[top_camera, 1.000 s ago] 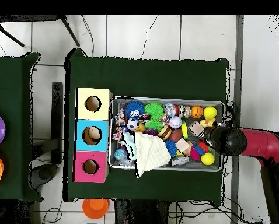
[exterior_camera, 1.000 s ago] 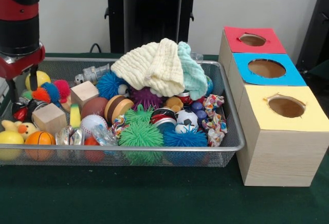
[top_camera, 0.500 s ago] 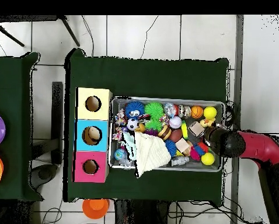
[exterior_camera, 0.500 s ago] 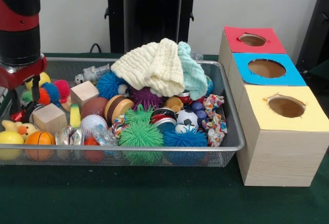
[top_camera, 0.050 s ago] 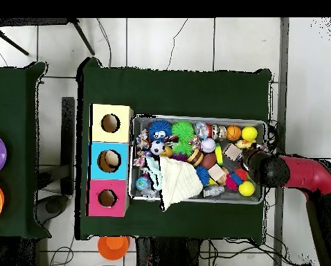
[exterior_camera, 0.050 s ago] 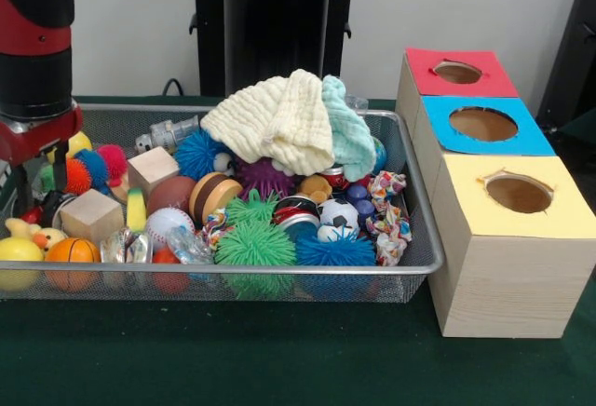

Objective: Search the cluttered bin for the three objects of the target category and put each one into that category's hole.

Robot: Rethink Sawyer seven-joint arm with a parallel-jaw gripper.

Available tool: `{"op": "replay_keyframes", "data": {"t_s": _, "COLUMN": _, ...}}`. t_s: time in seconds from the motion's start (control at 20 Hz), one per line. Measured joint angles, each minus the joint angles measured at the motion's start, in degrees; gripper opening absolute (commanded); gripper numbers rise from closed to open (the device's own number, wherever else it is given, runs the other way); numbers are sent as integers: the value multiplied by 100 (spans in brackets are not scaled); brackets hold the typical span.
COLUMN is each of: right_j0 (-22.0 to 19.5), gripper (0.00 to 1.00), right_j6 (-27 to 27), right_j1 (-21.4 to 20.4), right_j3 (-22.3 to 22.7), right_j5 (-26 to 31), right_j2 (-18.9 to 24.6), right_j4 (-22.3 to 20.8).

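My gripper (exterior_camera, 0.050 s ago: 39, 187) hangs low over the left end of the wire bin (exterior_camera, 0.050 s ago: 279, 268), open, its fingers (exterior_camera, 0.050 s ago: 59, 166) over a red-and-black toy beside small spiky toys. A wooden block (exterior_camera, 0.050 s ago: 88, 212) lies just right of it, a second block (exterior_camera, 0.050 s ago: 152, 168) farther back. Under it sit a yellow duck (exterior_camera, 0.050 s ago: 33, 232), an orange ball (exterior_camera, 0.050 s ago: 72, 250) and a yellow ball (exterior_camera, 0.050 s ago: 17, 250). A yellow cloth (exterior_camera, 0.050 s ago: 275, 119) and a teal cloth (exterior_camera, 0.050 s ago: 352, 136) are heaped at the back. In the overhead view the gripper (top_camera, 0.050 s ago: 255, 166) is at the bin's (top_camera, 0.050 s ago: 196, 118) right end.
Three wooden boxes with round holes stand right of the bin: red (exterior_camera, 0.050 s ago: 424, 75), blue (exterior_camera, 0.050 s ago: 533, 134), yellow (exterior_camera, 0.050 s ago: 559, 212). Green (exterior_camera, 0.050 s ago: 255, 243) and blue (exterior_camera, 0.050 s ago: 335, 251) spiky balls crowd the bin's front. The robot's arm (top_camera, 0.050 s ago: 307, 176) reaches in from the right in the overhead view.
The gripper has dropped lower into the bin's left end and shifted slightly inward over the toys. The red-and-black toy under the gripper has shifted.
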Motion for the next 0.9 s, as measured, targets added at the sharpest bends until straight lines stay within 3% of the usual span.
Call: {"op": "replay_keyframes", "data": {"t_s": 0.9, "right_j0": 25, "gripper": 100, "right_j6": 0, "right_j1": -70, "right_j3": -1, "right_j5": -3, "right_j2": 0, "right_j4": -90}}
